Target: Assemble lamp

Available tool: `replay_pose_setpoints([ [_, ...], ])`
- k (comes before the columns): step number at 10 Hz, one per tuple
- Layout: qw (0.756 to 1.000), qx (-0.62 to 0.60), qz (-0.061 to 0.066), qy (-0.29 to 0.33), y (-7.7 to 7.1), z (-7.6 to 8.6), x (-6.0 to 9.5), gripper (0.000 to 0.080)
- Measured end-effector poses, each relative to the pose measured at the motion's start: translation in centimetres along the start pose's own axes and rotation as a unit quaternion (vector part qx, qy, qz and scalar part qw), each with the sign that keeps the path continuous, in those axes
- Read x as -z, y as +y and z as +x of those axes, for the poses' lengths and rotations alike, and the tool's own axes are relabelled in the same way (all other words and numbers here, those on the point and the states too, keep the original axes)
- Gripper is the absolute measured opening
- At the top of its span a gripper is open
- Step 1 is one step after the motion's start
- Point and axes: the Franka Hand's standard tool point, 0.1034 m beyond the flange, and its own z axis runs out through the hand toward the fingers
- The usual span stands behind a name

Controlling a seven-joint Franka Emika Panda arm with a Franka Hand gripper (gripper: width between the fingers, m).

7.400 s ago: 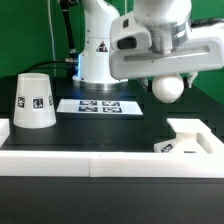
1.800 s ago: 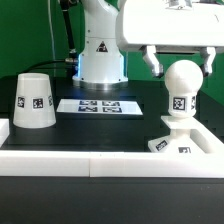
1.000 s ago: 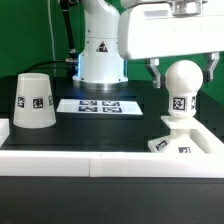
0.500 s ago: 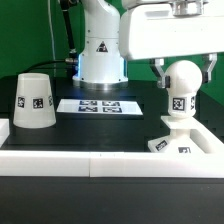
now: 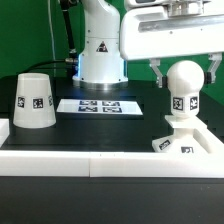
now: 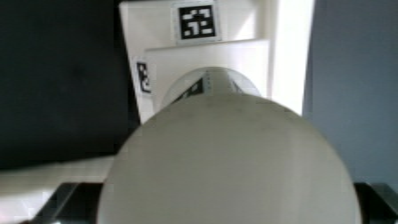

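Standing upright on the small flat white plastic base block point(image 5: 195, 141) at frame right, the round white ball bulb point(image 5: 183, 90) sits directly beneath the gripper point(image 5: 185, 74), jaws closed on it, apparently gripping it.

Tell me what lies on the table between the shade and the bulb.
The marker board lies flat there, touching neither the shade nor the bulb. The exterior view shows it.

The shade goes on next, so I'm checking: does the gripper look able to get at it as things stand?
Probably yes, though not at once. The gripper apparently grips the bulb on the base; the shade stands apart at the exterior view's left, with nothing above it.
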Motion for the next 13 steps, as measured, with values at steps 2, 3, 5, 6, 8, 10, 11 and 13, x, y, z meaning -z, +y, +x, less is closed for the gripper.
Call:
replay_pose_setpoints([
  [2, 0.997, -0.073, -0.002, -0.007, 0.14, -0.03, 0.02, 0.0577],
  [3, 0.994, -0.108, -0.002, -0.004, 0.10, -0.01, 0.01, 0.0577],
  [5, 0.986, -0.164, -0.002, -0.004, 0.19, 0.03, 0.02, 0.0578],
  [6, 0.983, -0.182, -0.002, -0.004, 0.19, 0.03, 0.02, 0.0578],
  [8, 0.969, -0.249, 0.002, -0.006, 0.11, 0.01, 0.04, 0.0578],
  [10, 0.936, -0.352, 0.003, -0.026, -0.21, -0.36, 0.08, 0.0579],
  [11, 0.918, -0.394, -0.001, -0.042, -0.38, -0.54, 0.15, 0.0579],
  [13, 0.873, -0.483, 0.006, -0.061, -0.40, -0.25, -0.36, 0.0579],
])
